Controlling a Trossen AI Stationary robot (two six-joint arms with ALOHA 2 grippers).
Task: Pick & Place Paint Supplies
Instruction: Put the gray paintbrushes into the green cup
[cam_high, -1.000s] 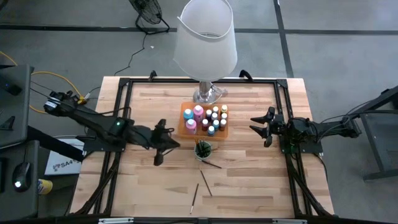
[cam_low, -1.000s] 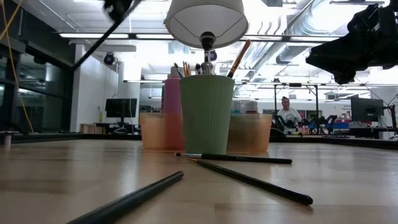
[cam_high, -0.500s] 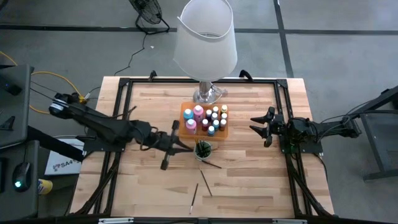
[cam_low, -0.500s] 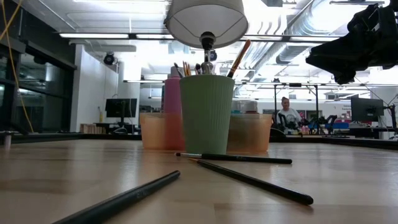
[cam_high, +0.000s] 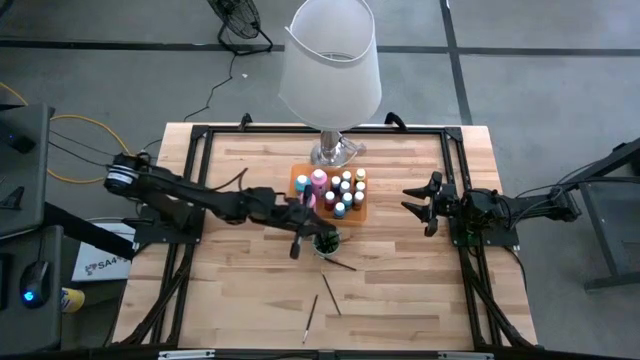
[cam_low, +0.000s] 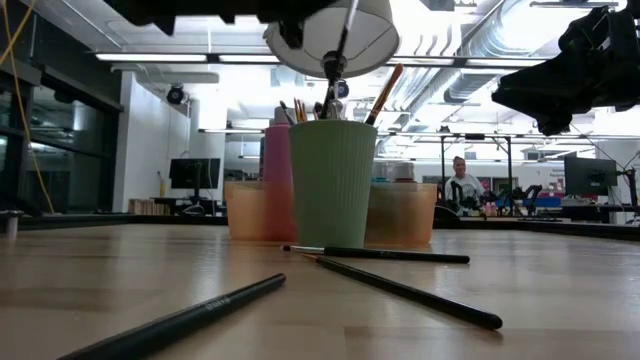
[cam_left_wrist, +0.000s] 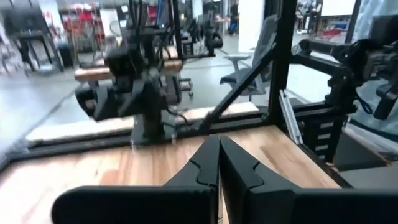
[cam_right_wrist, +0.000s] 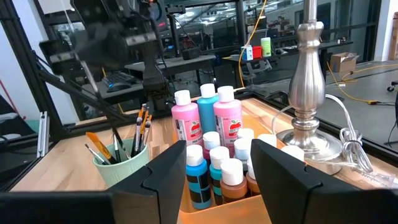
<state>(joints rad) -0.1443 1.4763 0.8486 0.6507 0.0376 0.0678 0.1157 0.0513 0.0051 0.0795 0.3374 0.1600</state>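
Mostly done: left gripper (cam_high: 310, 222), clamped on a brush (cam_low: 342, 40) over the green cup (cam_high: 326, 240); three brushes (cam_high: 312, 311) left, right gripper (cam_high: 420, 204) half-open, empty

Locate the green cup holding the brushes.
In the high view, the green cup stands mid-table beside the orange tray, under the left gripper.
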